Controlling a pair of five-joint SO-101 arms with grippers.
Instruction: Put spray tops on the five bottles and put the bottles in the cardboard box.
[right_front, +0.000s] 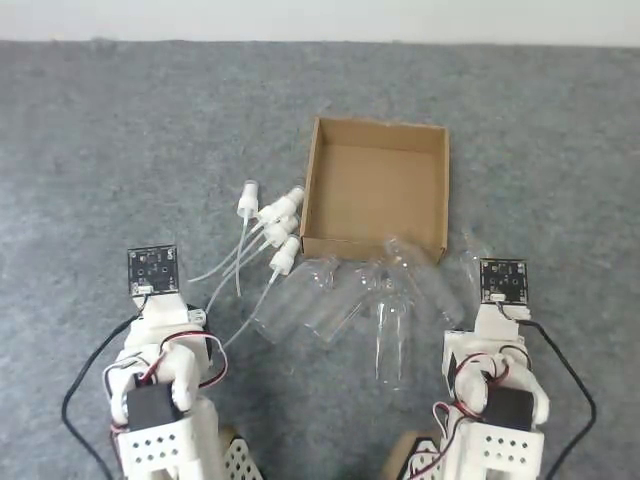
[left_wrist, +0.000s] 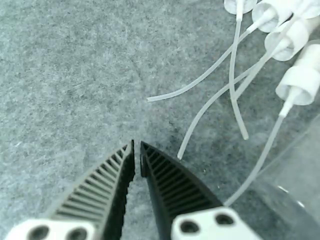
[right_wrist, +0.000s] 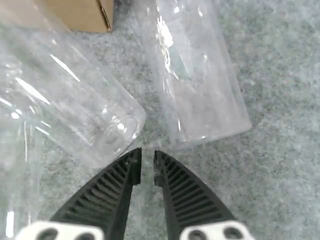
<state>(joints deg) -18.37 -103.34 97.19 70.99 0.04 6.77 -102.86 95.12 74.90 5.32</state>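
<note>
The open cardboard box (right_front: 376, 190) sits mid-table with nothing in it. Several white spray tops (right_front: 272, 224) with long dip tubes lie in a cluster left of it. Several clear bottles (right_front: 393, 338) lie on their sides in front of the box, without tops. My left gripper (left_wrist: 136, 148) is shut on nothing, low over the carpet, just short of the tube ends; the nearest spray top (left_wrist: 300, 84) is beyond it. My right gripper (right_wrist: 147, 155) is shut and empty, its tips right at the ends of two clear bottles (right_wrist: 75, 112) (right_wrist: 200, 85).
Grey carpet (right_front: 150, 130) covers the table, with free room left and behind the box. A corner of the box (right_wrist: 82, 14) shows past the bottles in the right wrist view. Both arm bases stand at the near edge.
</note>
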